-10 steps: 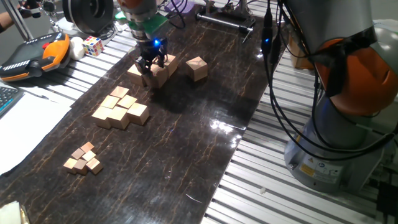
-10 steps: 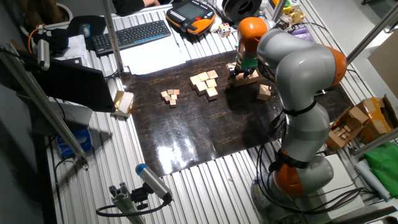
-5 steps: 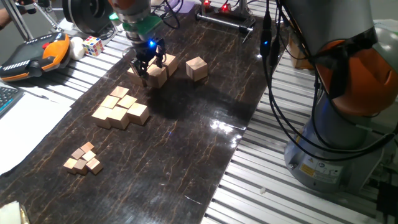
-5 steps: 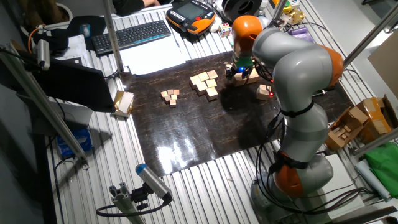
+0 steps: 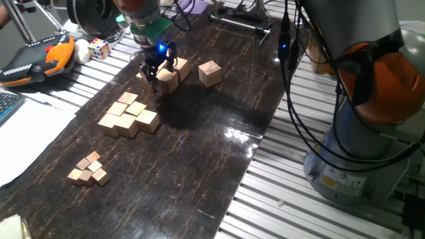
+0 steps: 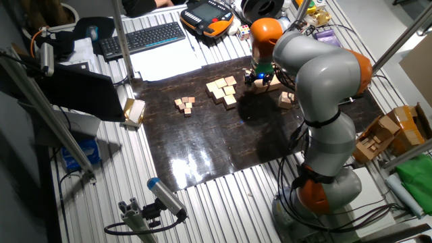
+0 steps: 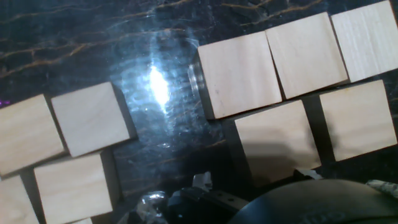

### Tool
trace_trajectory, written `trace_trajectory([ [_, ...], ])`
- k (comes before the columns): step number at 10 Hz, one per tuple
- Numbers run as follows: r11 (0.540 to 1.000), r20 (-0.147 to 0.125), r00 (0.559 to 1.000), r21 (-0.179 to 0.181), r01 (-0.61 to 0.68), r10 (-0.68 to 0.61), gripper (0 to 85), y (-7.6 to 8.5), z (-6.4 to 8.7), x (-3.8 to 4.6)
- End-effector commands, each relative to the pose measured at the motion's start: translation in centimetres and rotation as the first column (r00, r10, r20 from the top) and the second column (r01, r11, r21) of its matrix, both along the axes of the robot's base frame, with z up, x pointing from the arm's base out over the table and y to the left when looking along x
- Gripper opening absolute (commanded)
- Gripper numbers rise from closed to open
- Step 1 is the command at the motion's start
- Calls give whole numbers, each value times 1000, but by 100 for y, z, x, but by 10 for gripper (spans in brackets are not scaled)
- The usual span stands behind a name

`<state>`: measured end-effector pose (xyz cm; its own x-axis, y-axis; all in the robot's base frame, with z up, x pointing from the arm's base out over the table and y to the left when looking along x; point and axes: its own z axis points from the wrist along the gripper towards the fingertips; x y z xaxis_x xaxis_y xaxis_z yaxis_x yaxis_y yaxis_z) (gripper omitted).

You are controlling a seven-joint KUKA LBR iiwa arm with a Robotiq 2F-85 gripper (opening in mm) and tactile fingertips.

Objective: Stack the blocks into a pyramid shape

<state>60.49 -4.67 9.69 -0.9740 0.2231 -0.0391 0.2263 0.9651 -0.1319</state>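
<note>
Several large tan blocks sit bunched at the far end of the dark mat, and one more block stands alone to their right. My gripper hovers just above the left side of the bunch, fingers apart and nothing between them. The other fixed view shows the gripper over that bunch, with the lone block nearer the arm's base. The hand view looks straight down on flat tan cube tops in two groups; my fingertips show at the bottom. No pyramid shape stands among the large blocks.
A flat cluster of medium tan cubes lies mid-mat, and tiny cubes lie nearer the front. An orange pendant and a colour cube sit off the mat at the left. The robot base stands at the right.
A second ago the gripper was low over the bunch of blocks. It has since lifted a little and shifted left, then held still. The blocks have not moved.
</note>
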Motion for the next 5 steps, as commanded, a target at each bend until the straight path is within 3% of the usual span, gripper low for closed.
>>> trace_trajectory([
  [1, 1000, 6, 1000, 0, -12, 12, 697, 1, 1, 0],
  [2, 1000, 14, 1000, 10, -16, 16, 710, 1, 1, 0],
  [4, 1000, 2, 1000, 9, -22, 22, 727, 1, 1, 0],
  [5, 999, 4, 999, -13, -36, 36, 747, 1, 1, 0],
])
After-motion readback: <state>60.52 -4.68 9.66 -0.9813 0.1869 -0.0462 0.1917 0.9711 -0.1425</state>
